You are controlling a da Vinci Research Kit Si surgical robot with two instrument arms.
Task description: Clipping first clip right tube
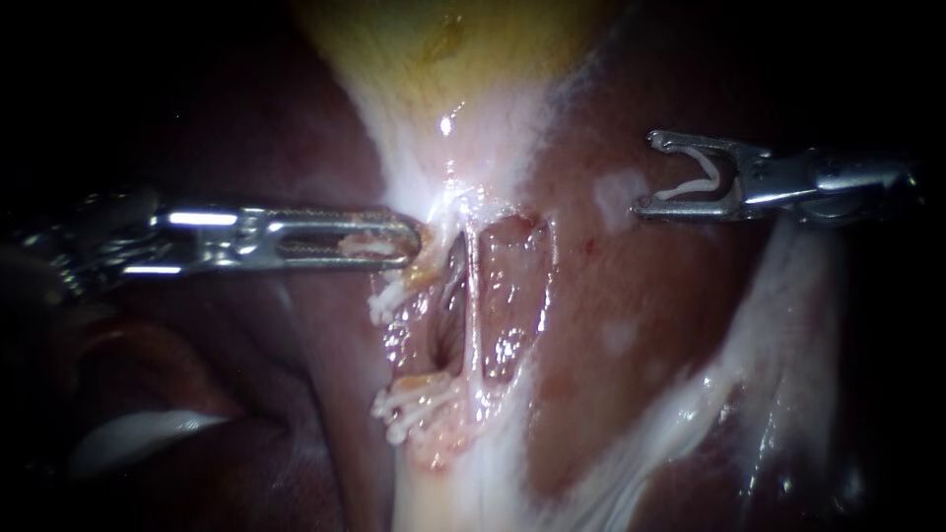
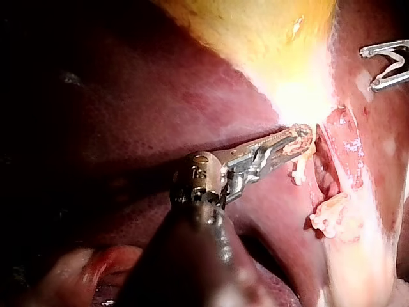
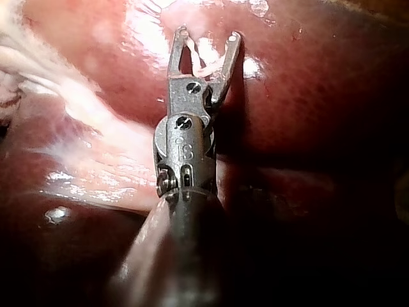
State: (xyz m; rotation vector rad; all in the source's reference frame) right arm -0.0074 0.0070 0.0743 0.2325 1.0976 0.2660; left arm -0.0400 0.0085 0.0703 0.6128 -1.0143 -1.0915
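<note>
A thin pale tube (image 1: 472, 296) runs upright through an opened window in the tissue below the yellow gallbladder (image 1: 434, 49). It is the right one of two strands. Three white clips (image 1: 389, 303) (image 1: 414, 404) sit at the window's left edge. My left instrument (image 1: 414, 239) (image 2: 307, 135) comes in level from the left, its long jaws shut on tissue at the gallbladder's neck. My right instrument (image 1: 647, 175) (image 3: 209, 35) hovers over the liver (image 1: 641, 315) well right of the tube. Its jaws stand wide apart around a white clip (image 1: 702, 182) (image 3: 204, 61) seated between them.
Pale glistening bands of tissue (image 1: 749, 374) cross the liver at the lower right. A pale glossy lump (image 1: 138, 433) lies in the dark lower left, under the left shaft. Dark liver surrounds the window on both sides.
</note>
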